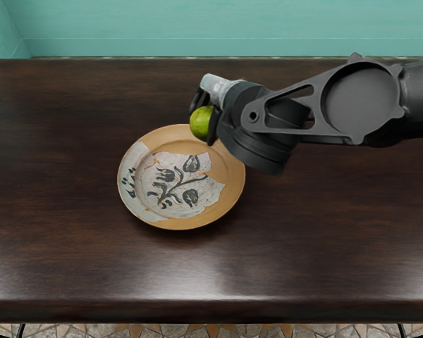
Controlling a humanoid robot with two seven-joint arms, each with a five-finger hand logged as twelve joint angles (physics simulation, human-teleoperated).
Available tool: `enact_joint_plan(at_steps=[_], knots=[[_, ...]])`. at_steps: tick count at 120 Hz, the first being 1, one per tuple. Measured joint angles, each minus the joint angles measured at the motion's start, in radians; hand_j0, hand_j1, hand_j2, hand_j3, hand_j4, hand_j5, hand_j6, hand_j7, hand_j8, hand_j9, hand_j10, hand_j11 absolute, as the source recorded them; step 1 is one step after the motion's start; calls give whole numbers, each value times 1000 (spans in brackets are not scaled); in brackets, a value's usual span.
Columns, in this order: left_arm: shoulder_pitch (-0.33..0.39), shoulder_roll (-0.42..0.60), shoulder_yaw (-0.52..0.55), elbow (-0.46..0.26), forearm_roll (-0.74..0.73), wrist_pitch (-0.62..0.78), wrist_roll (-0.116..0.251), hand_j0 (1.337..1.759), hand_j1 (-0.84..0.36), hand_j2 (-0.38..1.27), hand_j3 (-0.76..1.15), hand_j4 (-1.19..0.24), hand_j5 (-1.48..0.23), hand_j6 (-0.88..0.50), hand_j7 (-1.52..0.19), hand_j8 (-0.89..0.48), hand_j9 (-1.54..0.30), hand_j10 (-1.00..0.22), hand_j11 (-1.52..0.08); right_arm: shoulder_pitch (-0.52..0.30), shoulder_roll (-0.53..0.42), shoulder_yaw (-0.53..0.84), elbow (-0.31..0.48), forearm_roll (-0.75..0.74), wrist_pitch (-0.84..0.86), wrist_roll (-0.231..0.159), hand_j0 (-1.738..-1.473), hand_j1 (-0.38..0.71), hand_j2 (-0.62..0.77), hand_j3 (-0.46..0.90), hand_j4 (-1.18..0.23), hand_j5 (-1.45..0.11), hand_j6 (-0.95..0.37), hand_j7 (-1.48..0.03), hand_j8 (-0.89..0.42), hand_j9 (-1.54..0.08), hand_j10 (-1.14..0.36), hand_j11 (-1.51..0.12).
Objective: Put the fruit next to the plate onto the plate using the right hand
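**At the plate's (234, 184) far rim: fruit (200, 122) in the grip, not yet set down**

Over the back edge of the plate, the right hand (218, 113) is clasped around the fruit, dark fingers showing on either side of it. Picking up appears done, and the carry looks almost done. What seems left is to bring the fruit further in over the middle of the plate, lower it and let go. Whether the fruit already touches the rim cannot be told from this angle (it overlaps the rim in the view).

The fruit is small, round and yellow-green with a smooth skin, much like a lime. The plate is a shallow round dish, probably glazed pottery. It has a tan-orange border and a patchy white centre painted with dark flowers. The patches look like a worn or crackled finish. The table (70, 105) is dark polished wood with a fine grain and a soft sheen. The arm (338, 102) is matt dark grey with rounded joints and an open-framed link.

The left arm is out of sight.
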Motion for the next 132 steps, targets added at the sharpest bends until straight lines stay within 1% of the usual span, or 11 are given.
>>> enact_joint_plan(at_steps=[7, 33, 59, 76, 78, 88, 100, 115, 132], knots=[[0, 0, 0, 0, 0, 0, 0, 1658, 349, 0, 0, 0, 0, 0, 0, 0, 0, 0, 0, -15, 10, 21, -15, 1, 15, 0, -1654, 245, 196, 0, -539, -962, -307, -875, -275, -897, -451, -866], [0, 0, 0, 0, 0, 0, 0, 1658, 349, 0, 0, 0, 0, 0, 0, 0, 0, 0, 0, -57, 55, 78, -66, -2, 61, 0, -1653, 239, 163, -1, -544, -956, -303, -875, -275, -898, -448, -869], [0, 0, 0, 0, 0, 0, 0, 1658, 349, 0, 0, 0, 0, 0, 0, 0, 0, 0, 0, -109, 104, 103, -121, -14, 87, 0, -1651, 231, 155, -1, -553, -949, -310, -875, -282, -898, -452, -871], [0, 0, 0, 0, 0, 0, 0, 1658, 349, 0, 0, 0, 0, 0, 0, 0, 0, 0, 0, -141, 120, 108, -157, -26, 95, 0, -1651, 228, 149, -1, -557, -941, -312, -870, -285, -893, -454, -866], [0, 0, 0, 0, 0, 0, 0, 1658, 349, 0, 0, 0, 0, 0, 0, 0, 0, 0, 0, -144, 121, 108, -160, -28, 96, 0, -1651, 209, 139, 0, -560, -901, -304, -835, -287, -857, -443, -831], [0, 0, 1, 0, 0, 0, 0, 1658, 349, 0, 0, 0, 0, 0, 0, 0, 0, 0, 0, -144, 123, 110, -171, -32, 97, 0, -1653, 34, 91, 0, -383, -612, -213, -568, -201, -583, -305, -565], [0, 0, 0, 0, 0, 0, 0, 1658, 349, 0, 0, 0, 0, 0, 0, 0, 0, 0, 0, -136, 124, 114, -173, -33, 98, 1, -1655, -100, 54, 0, -247, -391, -143, -364, -135, -373, -199, -362], [0, 0, 1, 0, 0, 0, 0, 1658, 349, 0, 0, 0, 0, 0, 0, 0, 0, 0, 0, -127, 125, 118, -167, -32, 105, 1, -1657, -198, 27, 0, -148, -230, -92, -215, -88, -220, -122, -214], [0, 0, 1, 0, 0, 0, 0, 1658, 349, 0, 0, 0, 0, 0, 0, 0, 0, 0, 0, -127, 119, 148, -137, -34, 85, 1, -1657, -255, 11, 0, -90, -135, -62, -128, -60, -130, -77, -127]])
